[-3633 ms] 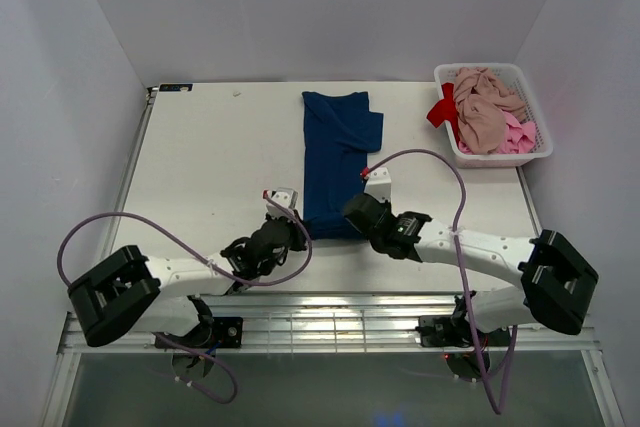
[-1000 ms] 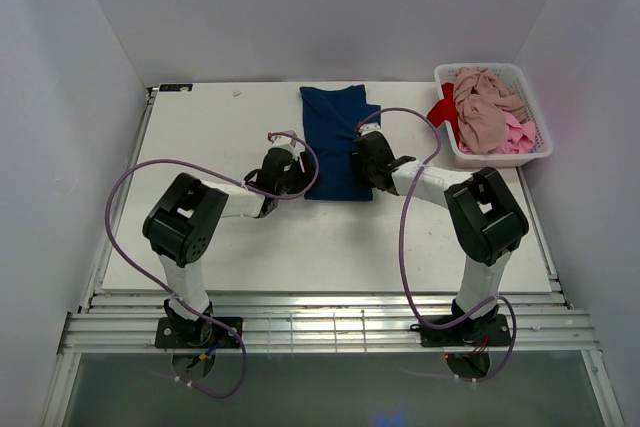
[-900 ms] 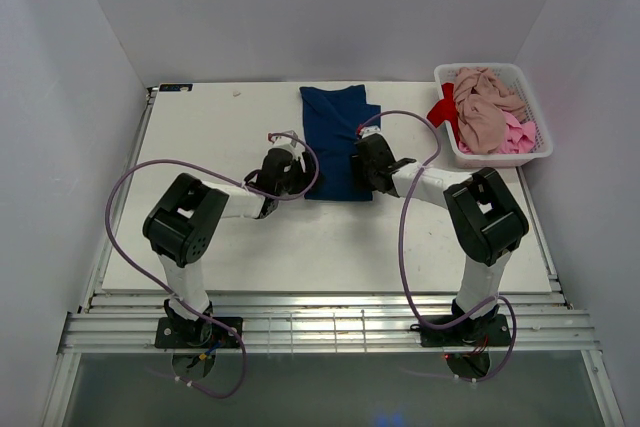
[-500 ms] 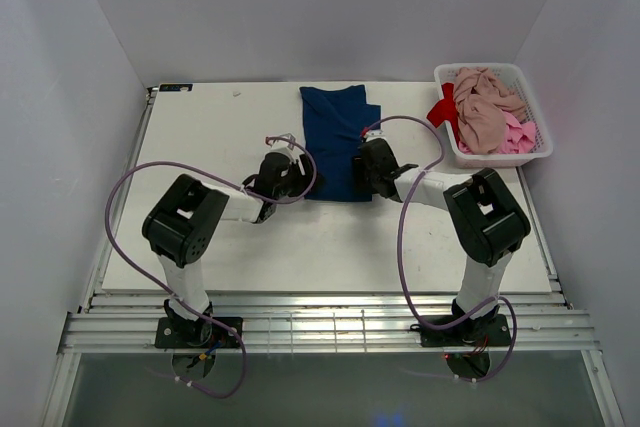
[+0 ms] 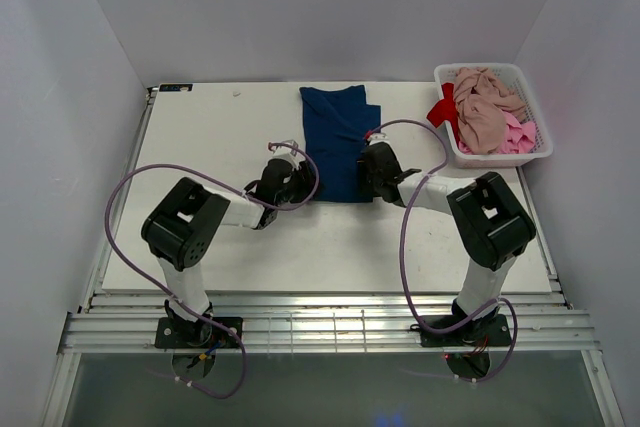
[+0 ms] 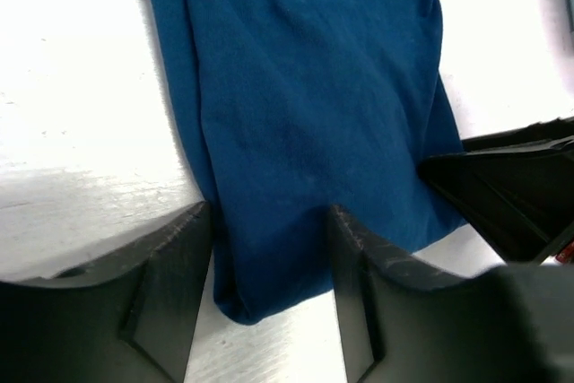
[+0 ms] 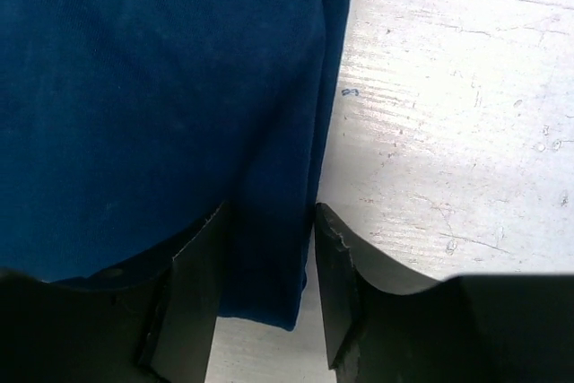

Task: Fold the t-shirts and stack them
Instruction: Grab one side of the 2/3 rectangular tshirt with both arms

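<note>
A navy blue t-shirt lies folded in a rectangle at the middle back of the table. My left gripper is at its near left corner. In the left wrist view, the open fingers of the left gripper straddle that corner of the navy cloth, low on the table. My right gripper is at the near right corner. Its open fingers stand either side of the folded edge of the shirt. More t-shirts, pink-beige, bright pink and red, are heaped in the basket.
A white slotted basket stands at the back right corner of the table. White walls close in the left, back and right sides. Purple cables loop from both arms over the table. The right gripper's black finger shows at the right of the left wrist view.
The long navy strip now lies folded shorter. Over the last second both grippers slid a little nearer along the shirt's sides to its near corners, and their jaws narrowed.
</note>
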Robot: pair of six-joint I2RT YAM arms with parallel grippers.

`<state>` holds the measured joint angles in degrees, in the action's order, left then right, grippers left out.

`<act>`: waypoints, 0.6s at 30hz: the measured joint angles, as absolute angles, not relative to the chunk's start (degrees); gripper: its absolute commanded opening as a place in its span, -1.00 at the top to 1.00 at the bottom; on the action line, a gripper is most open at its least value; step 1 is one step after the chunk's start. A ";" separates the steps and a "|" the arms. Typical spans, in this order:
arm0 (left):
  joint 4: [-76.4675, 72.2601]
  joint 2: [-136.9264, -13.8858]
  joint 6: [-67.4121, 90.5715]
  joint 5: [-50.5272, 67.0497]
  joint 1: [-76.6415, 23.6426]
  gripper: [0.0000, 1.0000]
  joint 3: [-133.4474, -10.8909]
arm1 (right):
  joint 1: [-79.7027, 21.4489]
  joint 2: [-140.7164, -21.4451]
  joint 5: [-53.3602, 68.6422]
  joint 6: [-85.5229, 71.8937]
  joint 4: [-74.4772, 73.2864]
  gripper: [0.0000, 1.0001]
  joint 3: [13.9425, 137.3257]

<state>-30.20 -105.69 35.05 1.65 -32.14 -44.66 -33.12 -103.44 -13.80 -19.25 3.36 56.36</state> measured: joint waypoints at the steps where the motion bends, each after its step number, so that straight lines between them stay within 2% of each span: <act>1: -30.02 -105.69 35.09 1.52 -32.42 0.03 -44.58 | -33.15 -103.31 -13.72 -19.33 3.42 0.24 56.16; 2: -29.76 -105.73 35.27 1.45 -32.71 0.14 -44.51 | -33.21 -103.20 -13.54 -19.49 3.62 0.34 55.92; 3: -29.28 -105.84 35.09 1.30 -32.99 0.22 -44.42 | -33.30 -103.09 -13.30 -19.86 3.92 0.54 55.61; 4: -29.43 -106.06 35.05 1.13 -33.30 0.31 -44.34 | -33.45 -103.00 -13.08 -20.03 4.23 0.65 55.37; 5: -29.45 -106.24 35.09 0.93 -33.54 0.46 -44.34 | -33.61 -102.98 -12.71 -20.45 4.56 0.84 55.24; 7: -29.65 -106.67 35.05 0.60 -33.93 0.59 -44.29 | -34.00 -102.94 -12.47 -20.86 4.97 0.85 55.00; 8: -29.80 -106.83 34.94 0.43 -34.15 0.74 -44.29 | -34.15 -102.80 -12.67 -21.04 5.23 0.84 54.74; 11: -30.52 -106.85 34.57 -0.91 -35.31 0.88 -43.83 | -34.89 -101.97 -13.50 -21.30 6.02 0.85 53.43; 18: -33.26 -102.50 35.86 -6.92 -43.16 0.97 -37.01 | -41.69 -94.32 -17.61 -23.99 3.42 0.85 45.76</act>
<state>-33.26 -102.50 35.86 -6.92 -43.16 -37.01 -41.69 -94.32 -17.61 -23.99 3.42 45.76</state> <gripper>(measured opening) 0.111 0.099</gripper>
